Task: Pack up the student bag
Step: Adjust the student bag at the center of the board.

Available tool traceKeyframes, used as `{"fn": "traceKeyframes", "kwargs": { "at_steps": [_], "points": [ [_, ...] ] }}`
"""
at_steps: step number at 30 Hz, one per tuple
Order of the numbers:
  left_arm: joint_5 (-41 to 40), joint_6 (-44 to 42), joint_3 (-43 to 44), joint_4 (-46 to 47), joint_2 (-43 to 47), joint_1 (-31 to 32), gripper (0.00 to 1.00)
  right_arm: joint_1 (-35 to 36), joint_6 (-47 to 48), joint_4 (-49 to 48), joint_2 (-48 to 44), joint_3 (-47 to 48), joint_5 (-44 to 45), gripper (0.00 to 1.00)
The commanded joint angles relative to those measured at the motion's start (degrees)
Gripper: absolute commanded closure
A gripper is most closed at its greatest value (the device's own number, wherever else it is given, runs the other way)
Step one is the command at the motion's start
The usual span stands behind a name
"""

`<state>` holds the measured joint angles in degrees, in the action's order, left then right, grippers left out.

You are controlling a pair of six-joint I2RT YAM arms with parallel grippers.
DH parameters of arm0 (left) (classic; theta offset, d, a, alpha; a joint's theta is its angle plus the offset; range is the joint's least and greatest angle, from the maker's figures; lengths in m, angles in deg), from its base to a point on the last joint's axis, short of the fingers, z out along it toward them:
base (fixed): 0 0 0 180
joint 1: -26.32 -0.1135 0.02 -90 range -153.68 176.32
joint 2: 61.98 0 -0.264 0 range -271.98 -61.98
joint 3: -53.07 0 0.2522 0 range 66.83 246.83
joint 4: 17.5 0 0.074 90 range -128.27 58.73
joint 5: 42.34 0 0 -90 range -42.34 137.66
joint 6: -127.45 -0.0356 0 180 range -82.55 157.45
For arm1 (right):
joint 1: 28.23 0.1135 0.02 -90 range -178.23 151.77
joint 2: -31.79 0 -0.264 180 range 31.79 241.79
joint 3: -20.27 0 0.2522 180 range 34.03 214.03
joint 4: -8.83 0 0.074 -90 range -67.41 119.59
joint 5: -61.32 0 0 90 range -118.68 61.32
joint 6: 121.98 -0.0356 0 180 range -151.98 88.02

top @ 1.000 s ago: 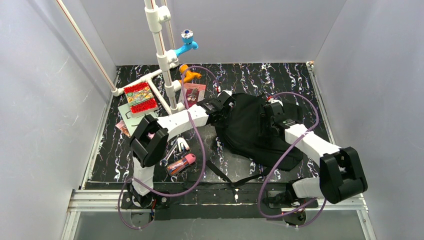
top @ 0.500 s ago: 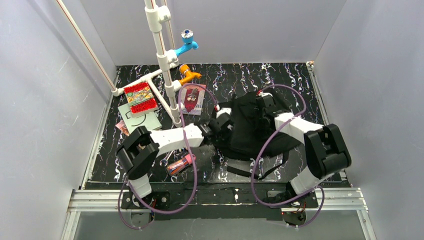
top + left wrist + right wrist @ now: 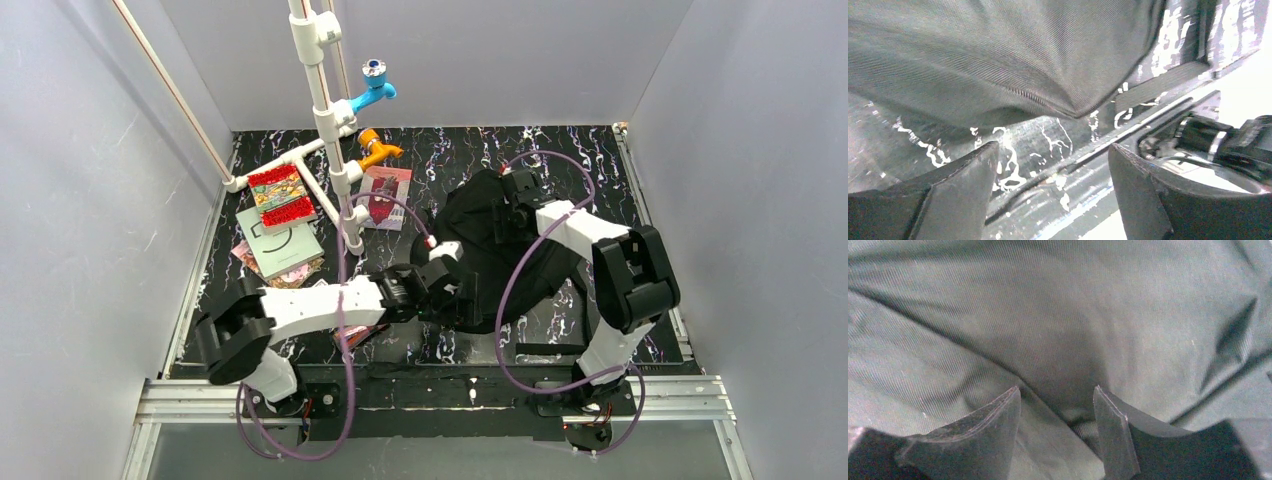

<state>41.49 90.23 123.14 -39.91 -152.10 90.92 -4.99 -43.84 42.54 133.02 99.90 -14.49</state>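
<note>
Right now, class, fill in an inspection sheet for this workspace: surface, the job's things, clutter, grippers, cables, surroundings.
Surface: black marbled table top, white veining.
Job's things: student bag, black, bunched up between the two arms; one strap lies on the table near the right arm's base.
Clutter: books stacked at left, red-patterned book behind them, card by the pipe stand, small items part-hidden under the left arm.
Grippers: left gripper open, below the bag's edge, not gripping it; right gripper open, fabric bulging between its fingers.
Cables: purple cable looping over each arm.
Surroundings: white pipe stand with blue tap and orange tap; plain grey walls.
</note>
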Motion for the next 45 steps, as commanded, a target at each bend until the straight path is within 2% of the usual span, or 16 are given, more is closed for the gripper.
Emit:
{"fn": "traceKeyframes", "kwargs": {
  "at_steps": [1,6,13,18,20,22,24,26,27,28,31,36,37,40,41,45],
  "points": [
    [-1.95,-5.78,2.92,-11.01,10.75,-3.80,0.17,1.15,-1.12,5.25,-8.47,-4.00,0.37,0.34],
    [-10.59,-11.07,3.72,-15.60,15.00,-8.52,0.08,2.41,-4.66,3.76,-20.11,-10.89,-2.98,0.29],
    [-19.94,-12.39,6.39,-13.41,7.13,-12.55,0.10,2.42,-12.35,-11.26,-29.72,-24.47,-19.58,0.30],
    [-15.82,-8.19,7.15,-11.18,0.28,-16.02,0.16,2.42,-13.85,-17.51,-31.09,-29.64,-24.87,0.38],
    [-13.70,-7.32,6.87,-10.23,-1.70,-16.22,0.29,2.38,-13.00,-16.71,-30.32,-29.57,-25.05,0.44],
    [-9.68,-5.88,5.20,-7.37,-2.26,-16.24,0.55,2.42,-12.15,-16.00,-29.88,-29.77,-24.61,0.49],
    [-2.95,-3.34,1.53,-0.44,-1.80,-16.21,0.74,2.42,-11.14,-16.02,-29.82,-30.10,-24.15,0.52],
    [1.96,0.15,-3.04,7.48,-1.17,-14.93,0.86,2.55,-9.53,-15.86,-28.87,-29.47,-24.08,0.55],
    [2.77,2.18,-4.82,10.51,-0.99,-13.82,0.99,2.70,-8.59,-14.76,-27.97,-28.53,-24.01,0.55],
    [2.99,3.87,-5.02,11.18,-1.18,-12.45,1.00,2.97,-7.55,-13.80,-26.85,-27.12,-24.04,0.56],
    [2.40,5.41,-4.14,11.36,-1.32,-9.04,1.00,3.99,-4.96,-9.51,-23.11,-20.82,-23.46,0.56],
    [2.71,6.49,-5.63,12.53,2.12,-8.52,1.00,7.59,-3.79,-5.55,-19.08,-12.12,-23.31,0.52],
    [2.90,5.98,-5.93,12.34,2.97,-8.64,0.96,8.67,-3.62,-4.87,-18.46,-10.52,-22.51,0.50],
    [2.55,5.18,-8.80,11.55,7.58,-8.64,0.59,11.65,-3.05,-2.83,-16.57,-6.38,-18.35,0.43],
    [1.97,4.78,-10.48,11.38,10.33,-8.69,0.51,12.33,-2.96,-2.45,-15.86,-5.30,-17.39,0.41],
    [-2.47,1.07,-15.56,3.24,25.21,-8.78,0.31,14.93,-2.29,-1.14,-11.61,-0.62,-11.70,0.37]
  ]
}}
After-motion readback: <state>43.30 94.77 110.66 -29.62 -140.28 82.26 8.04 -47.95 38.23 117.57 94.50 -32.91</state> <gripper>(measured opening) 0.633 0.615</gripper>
